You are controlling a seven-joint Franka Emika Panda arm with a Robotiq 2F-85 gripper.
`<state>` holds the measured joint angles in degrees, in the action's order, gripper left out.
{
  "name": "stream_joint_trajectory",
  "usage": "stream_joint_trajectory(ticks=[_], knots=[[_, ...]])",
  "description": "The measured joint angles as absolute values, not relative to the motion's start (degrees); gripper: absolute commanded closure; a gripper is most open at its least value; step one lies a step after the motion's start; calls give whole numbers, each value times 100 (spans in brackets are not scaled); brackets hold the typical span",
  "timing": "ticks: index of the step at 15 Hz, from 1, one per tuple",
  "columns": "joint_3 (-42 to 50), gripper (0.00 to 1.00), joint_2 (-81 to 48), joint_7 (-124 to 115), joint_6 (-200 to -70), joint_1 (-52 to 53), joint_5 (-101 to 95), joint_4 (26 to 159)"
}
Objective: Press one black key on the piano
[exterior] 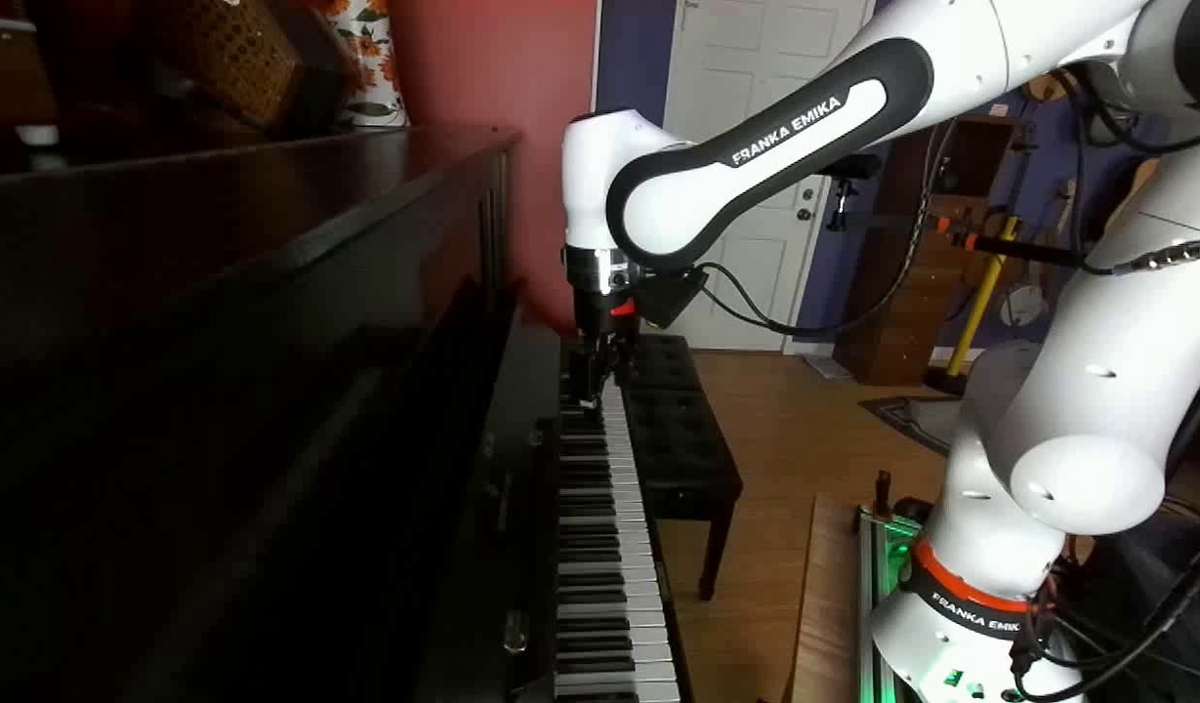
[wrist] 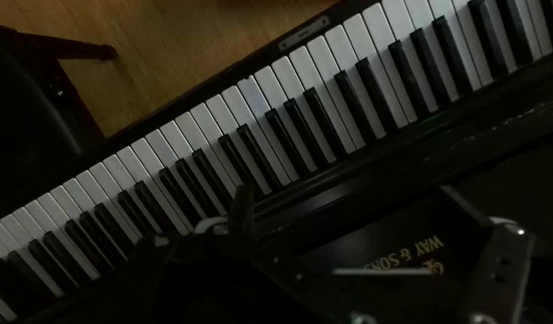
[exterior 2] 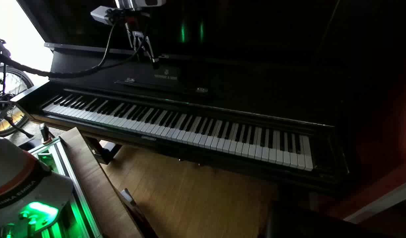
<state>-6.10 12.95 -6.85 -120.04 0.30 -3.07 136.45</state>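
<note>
In an exterior view, the arm (exterior: 785,151) rises from its base (exterior: 990,635), stretches across, and bends down at the wrist (exterior: 595,186). The tool (wrist: 346,193), 2 fingers (wrist: 505,263) spread wide and holding nothing, hangs at the piano (exterior 2: 239,102), above its keys (wrist: 254,96). A bench (exterior: 673,449), then a door (exterior: 770,259), stand farther off.

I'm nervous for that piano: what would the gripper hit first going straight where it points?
The gripper points downward, so probably the piano: black keys or the dark rail behind them; depth is unclear.
</note>
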Motion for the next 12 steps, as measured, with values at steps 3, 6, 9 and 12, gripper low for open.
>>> stream_joint_trajectory(ticks=[3, 6, 9, 12], knots=[[-610, 0, 1295, -684, -12004, 30, -306, 13645], [-607, 0, 1295, -684, -12004, 31, -306, 13645], [-578, 0, 1126, -563, -11933, 31, -333, 13724], [-498, 0, 765, -89, -12063, 30, -507, 13953]])
